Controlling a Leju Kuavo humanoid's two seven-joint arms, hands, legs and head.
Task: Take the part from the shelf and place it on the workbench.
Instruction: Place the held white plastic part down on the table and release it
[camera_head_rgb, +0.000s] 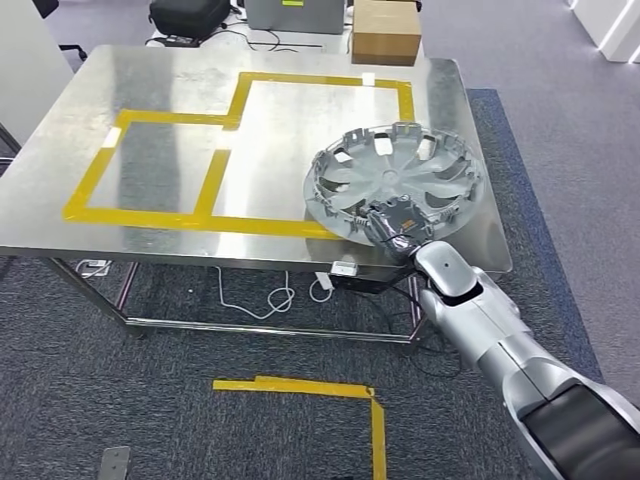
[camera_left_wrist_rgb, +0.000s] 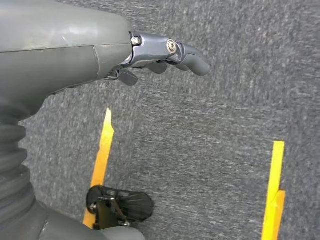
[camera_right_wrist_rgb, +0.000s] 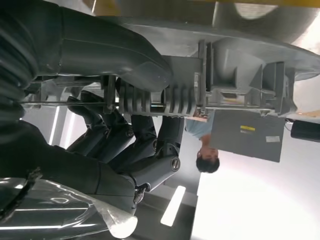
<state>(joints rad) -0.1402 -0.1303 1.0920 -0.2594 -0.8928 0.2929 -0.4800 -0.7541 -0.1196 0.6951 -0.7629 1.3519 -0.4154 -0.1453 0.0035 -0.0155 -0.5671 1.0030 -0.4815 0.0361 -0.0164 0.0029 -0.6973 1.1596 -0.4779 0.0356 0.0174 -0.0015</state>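
The right hand (camera_head_rgb: 392, 229) grips the near rim of the silver hubcap (camera_head_rgb: 396, 180), fingers curled over its edge; the hubcap lies inner side up on the steel workbench (camera_head_rgb: 151, 180), overlapping the yellow tape outline (camera_head_rgb: 219, 170) at its right corner. The left hand (camera_left_wrist_rgb: 166, 52) hangs over the carpet, fingers extended and holding nothing.

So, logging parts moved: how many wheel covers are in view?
1. The silver wheel cover is over the right end of the metal workbench, its near rim held by the right hand.
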